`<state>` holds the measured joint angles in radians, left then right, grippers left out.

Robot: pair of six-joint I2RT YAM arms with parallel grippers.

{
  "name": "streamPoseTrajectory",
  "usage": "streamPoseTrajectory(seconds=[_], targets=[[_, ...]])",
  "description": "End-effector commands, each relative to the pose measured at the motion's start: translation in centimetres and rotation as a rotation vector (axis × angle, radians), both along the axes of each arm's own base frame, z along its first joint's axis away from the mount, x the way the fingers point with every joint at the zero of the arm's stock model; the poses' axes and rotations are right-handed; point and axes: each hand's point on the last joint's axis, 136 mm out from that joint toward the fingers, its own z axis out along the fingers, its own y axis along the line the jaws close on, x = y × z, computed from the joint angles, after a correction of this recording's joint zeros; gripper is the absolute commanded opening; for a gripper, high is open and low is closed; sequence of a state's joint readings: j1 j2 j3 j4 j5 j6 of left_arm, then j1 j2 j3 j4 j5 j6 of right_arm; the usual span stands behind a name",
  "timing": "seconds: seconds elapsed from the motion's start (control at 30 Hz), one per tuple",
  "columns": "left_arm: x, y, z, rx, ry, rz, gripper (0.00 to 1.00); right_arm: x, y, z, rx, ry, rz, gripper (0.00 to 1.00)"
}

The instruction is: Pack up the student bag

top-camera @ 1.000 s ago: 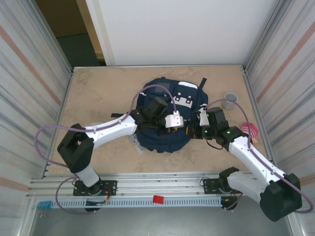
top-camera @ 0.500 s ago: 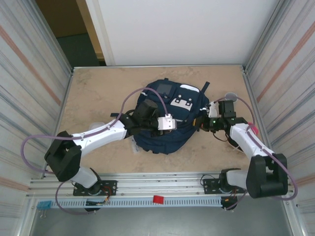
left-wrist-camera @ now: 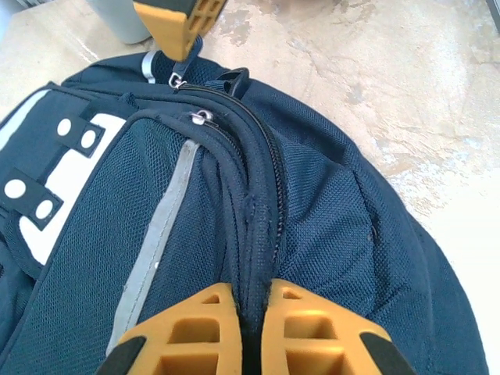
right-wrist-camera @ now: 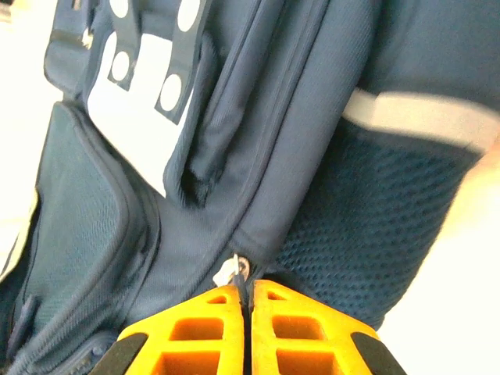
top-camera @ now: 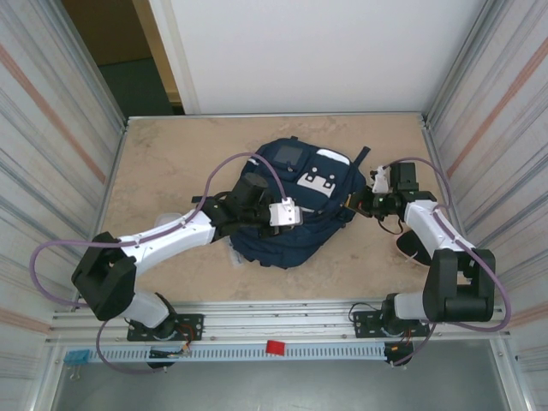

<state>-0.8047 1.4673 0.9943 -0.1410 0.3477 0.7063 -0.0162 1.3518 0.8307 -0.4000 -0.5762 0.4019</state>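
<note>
The student bag (top-camera: 295,235), a navy backpack with white patches, lies front-up in the middle of the table. My left gripper (top-camera: 276,224) is over its near left part. In the left wrist view the left gripper (left-wrist-camera: 251,301) is shut on the fabric ridge beside the zipper (left-wrist-camera: 269,180). At the bag's right edge, my right gripper (top-camera: 353,204) is shut on a zipper pull (right-wrist-camera: 238,269), with the right gripper (right-wrist-camera: 248,291) pressed tight together. One right finger (left-wrist-camera: 176,23) shows at the far end of the same zipper line.
A grey cup (left-wrist-camera: 117,19) stands just beyond the bag's right side. A small pale object (top-camera: 235,253) lies against the bag's near left edge. Ribbed metal walls (top-camera: 51,154) close in both sides. Bare tabletop (top-camera: 171,154) stretches at the far left.
Both grippers moved a little apart, and the bag stayed in about the same place. The right gripper travelled up along the bag's right edge, still shut.
</note>
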Motion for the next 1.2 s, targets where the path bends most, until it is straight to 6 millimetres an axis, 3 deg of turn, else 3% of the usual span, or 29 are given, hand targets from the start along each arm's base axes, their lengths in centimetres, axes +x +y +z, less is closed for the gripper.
streamPoseTrajectory(seconds=[0.0,0.13,0.17,0.3,0.4,0.63,0.77,0.9,1.17], targets=[[-0.6,2.2,0.6,0.011,0.054,0.048,0.0,1.5,-6.2,-1.6,-0.225,0.009,-0.187,0.0],[-0.3,2.0,0.8,0.0,0.064,0.065,0.0,1.5,-4.7,-0.6,-0.156,-0.04,-0.14,0.0],[-0.1,2.0,0.9,-0.002,0.062,0.075,0.06,1.4,-4.4,-0.2,-0.146,-0.054,-0.134,0.07],[0.5,2.8,1.7,-0.009,0.049,0.098,0.56,-0.3,-3.2,1.2,-0.124,-0.103,-0.106,0.28],[0.5,3.8,2.4,-0.037,0.062,0.08,0.7,-1.7,-2.2,2.2,-0.117,-0.153,-0.08,0.35],[0.0,5.7,0.4,0.108,0.045,0.024,0.76,-4.3,0.2,4.7,-0.114,-0.371,0.001,0.41],[0.7,5.9,-0.4,0.143,0.008,0.028,0.77,-5.4,1.6,5.5,-0.132,-0.492,0.088,0.42],[2.5,6.0,-1.1,0.173,-0.051,0.07,0.77,-6.4,3.0,5.5,-0.183,-0.581,0.184,0.44],[4.2,5.6,-4.0,0.277,-0.079,0.063,0.77,-6.9,4.3,4.9,-0.223,-0.62,0.272,0.49]])
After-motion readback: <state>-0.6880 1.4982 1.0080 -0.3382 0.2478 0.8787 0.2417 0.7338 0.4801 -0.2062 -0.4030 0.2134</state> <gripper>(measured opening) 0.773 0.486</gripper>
